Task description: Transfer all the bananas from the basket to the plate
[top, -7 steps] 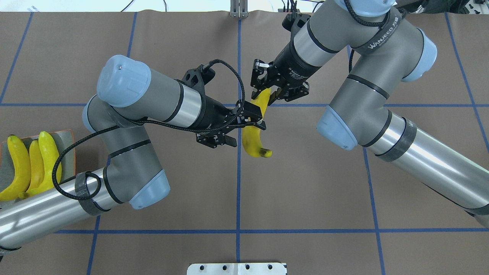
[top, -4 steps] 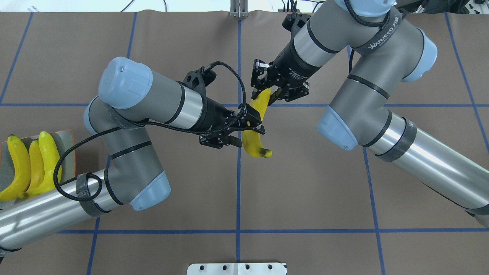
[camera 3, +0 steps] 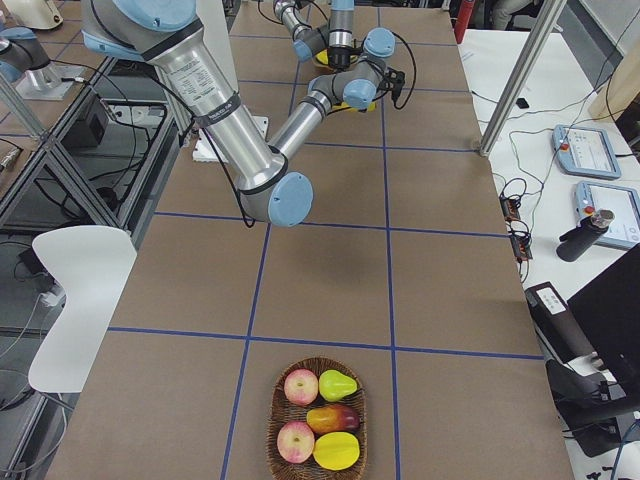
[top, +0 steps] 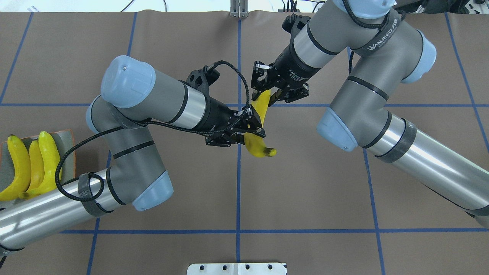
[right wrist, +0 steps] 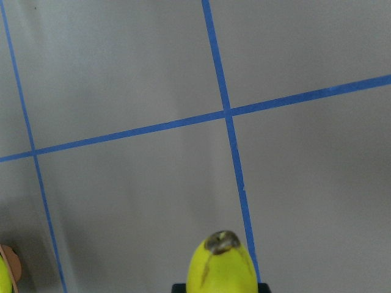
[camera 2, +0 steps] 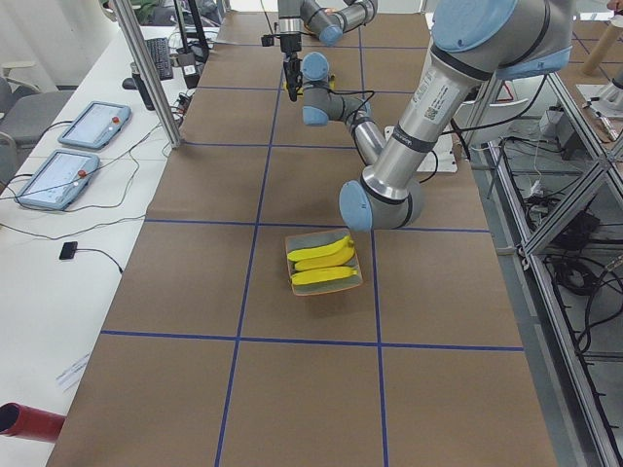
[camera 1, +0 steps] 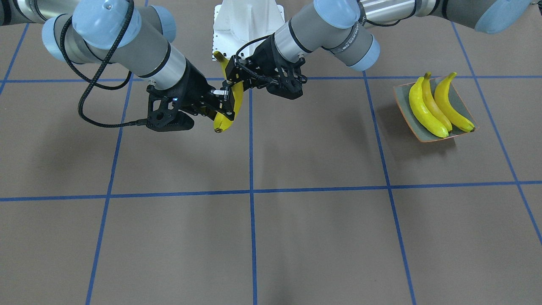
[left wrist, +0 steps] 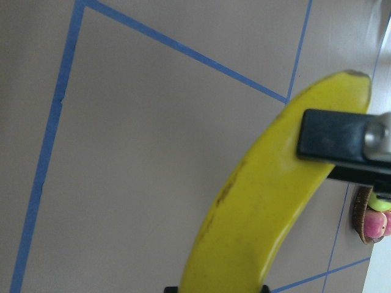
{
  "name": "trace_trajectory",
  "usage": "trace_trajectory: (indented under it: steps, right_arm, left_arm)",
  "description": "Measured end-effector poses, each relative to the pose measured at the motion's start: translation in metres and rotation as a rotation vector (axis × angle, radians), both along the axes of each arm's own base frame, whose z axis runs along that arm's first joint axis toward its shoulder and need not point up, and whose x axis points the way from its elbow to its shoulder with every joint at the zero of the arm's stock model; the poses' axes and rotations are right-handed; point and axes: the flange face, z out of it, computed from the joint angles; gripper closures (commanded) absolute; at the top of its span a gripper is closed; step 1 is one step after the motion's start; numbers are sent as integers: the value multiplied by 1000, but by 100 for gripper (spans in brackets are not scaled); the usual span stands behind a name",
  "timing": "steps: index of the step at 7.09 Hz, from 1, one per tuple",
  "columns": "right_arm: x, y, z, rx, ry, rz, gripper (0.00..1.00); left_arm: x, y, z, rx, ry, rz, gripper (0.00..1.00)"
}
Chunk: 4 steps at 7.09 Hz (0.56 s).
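One yellow banana hangs in the air over the table's middle, held between both grippers. My right gripper is shut on its far end. My left gripper is shut on its middle, with a finger pad pressed on the peel. The banana also shows in the front view, with my left gripper above my right gripper. The right wrist view shows its tip. Three more bananas lie side by side on the square grey-green plate at the left edge.
The wicker basket stands at the table's right end and holds apples, a pear and other fruit; I see no bananas in it. The white robot base is at the near edge. The brown mat has blue grid lines.
My left gripper has slid right onto the banana and closed on it. The banana's near dark tip has swung slightly right. The right gripper has stayed put.
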Motion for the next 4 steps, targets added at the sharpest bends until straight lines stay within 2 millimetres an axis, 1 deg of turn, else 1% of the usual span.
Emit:
trace_trajectory:
  steps: [3, 4]
  right_arm:
    - [4, 1, 0, 4, -26, 0, 0]
    - [8, 0, -1, 2, -34, -2, 0]
  left_arm:
    - [2, -1, 3, 2, -7, 2, 100]
    - [3, -2, 5, 0, -11, 1, 100]
